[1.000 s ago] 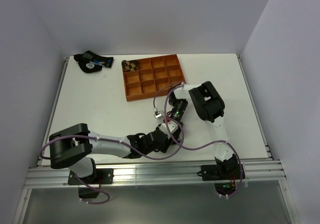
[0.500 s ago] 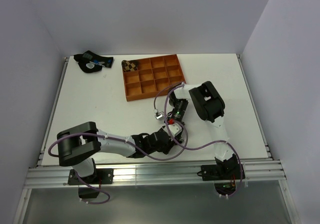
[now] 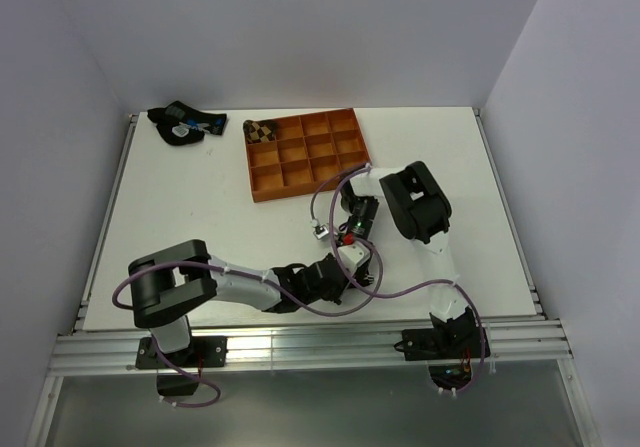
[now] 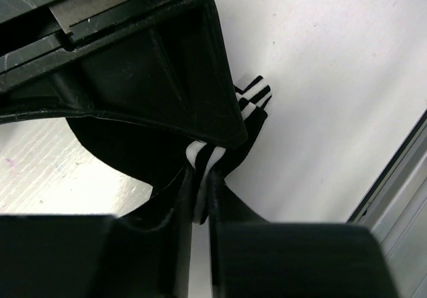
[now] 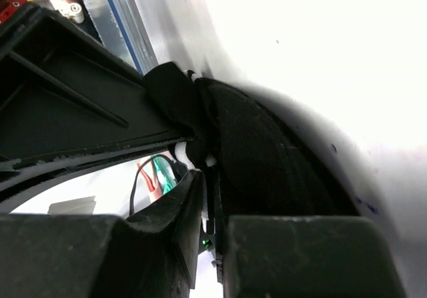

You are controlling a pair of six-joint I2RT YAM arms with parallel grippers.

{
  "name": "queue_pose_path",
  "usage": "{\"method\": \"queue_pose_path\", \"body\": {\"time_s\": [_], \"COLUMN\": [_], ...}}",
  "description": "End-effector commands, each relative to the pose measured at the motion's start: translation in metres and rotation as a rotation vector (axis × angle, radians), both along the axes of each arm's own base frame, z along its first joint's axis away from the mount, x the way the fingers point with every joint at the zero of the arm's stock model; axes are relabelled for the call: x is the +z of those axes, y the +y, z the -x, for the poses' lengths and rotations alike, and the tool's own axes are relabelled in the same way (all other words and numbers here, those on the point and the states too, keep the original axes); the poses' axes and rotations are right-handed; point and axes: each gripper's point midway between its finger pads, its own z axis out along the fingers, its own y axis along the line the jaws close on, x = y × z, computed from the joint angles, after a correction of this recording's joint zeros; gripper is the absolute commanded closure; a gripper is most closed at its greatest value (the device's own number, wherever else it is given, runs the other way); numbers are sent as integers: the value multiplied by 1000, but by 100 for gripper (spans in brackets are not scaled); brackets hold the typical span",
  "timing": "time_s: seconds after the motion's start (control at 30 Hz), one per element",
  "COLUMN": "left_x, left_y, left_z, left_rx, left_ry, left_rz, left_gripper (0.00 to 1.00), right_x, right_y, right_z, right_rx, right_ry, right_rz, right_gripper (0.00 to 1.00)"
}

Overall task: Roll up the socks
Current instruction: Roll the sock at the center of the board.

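The short black fabric ankle sock with white stripes [image 4: 251,103] shows clearly only in the wrist views. From above, both arms meet over it near the front middle of the white tabletop [image 3: 200,217] and their wrists cover all but a striped edge.

In the left wrist view the left claw [image 4: 200,195] is closed to a sliver, and a fold of striped cuff is nipped between its fingers. More striped edge pokes out past the dark body of the other arm, which blocks the upper left of that view. How the rest of the sock lies cannot be made out.

In the right wrist view the right claw [image 5: 210,188] is likewise drawn almost together, and it appears to pinch a black fold with a bit of white at its tips. The sock bulges as a blurred dark hump just beyond, and the contact itself is in shadow.

The grooved aluminium rail [image 4: 400,178] along the near edge runs just beside the sock. Bare tabletop stretches from the claws to the orange compartmented plastic tray [image 3: 312,185] further back.

The brown-and-black argyle sock [image 3: 262,130] sits bunched in the tray's back-left compartment. A dark sock bundle with blue and white marks [image 3: 183,125] lies at the back-left corner, well apart from both arms.
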Motion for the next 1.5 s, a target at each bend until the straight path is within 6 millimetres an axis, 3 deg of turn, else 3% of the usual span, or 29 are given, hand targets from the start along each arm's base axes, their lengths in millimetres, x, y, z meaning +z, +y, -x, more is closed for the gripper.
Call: {"method": "queue_pose_path", "body": {"time_s": [0.0,0.13,0.33,0.5,0.73,0.83,1.07,1.13,1.17,1.3,1.47], "left_x": [-41,-54,-68,-73,-68,-62,-33,-27,-22,-22,-21], "left_y": [11,20,37,46,47,47,47,45,45,42,37], "left_z": [26,35,48,56,67,71,78,69,77,78,68], "left_rx": [-41,-23,20,59,90,102,91,106,78,83,123], "left_ry": [148,212,300,368,489,564,873,938,1011,1165,1246], "left_rz": [-90,-119,-153,-194,-186,-184,-93,-69,-65,-64,-74], "left_gripper": [88,100,100,99,100,100,100,100,100,100,100], "right_x": [-15,-19,6,19,42,51,67,78,77,85,72], "right_y": [-2,2,7,-1,-22,-31,-47,-46,-46,-42,-32], "right_z": [-10,-23,-41,-62,-102,-109,-97,-95,-88,-66,-36], "right_rx": [37,12,-79,-183,-358,-399,-409,-397,-377,-301,-167], "right_ry": [-81,-187,-329,-450,-651,-739,-914,-977,-983,-1036,-1094], "right_rz": [-27,-30,-84,-61,-55,-62,-132,-178,-205,-298,-349], "right_gripper": [84,70,52,51,50,50,50,49,49,49,48]}}
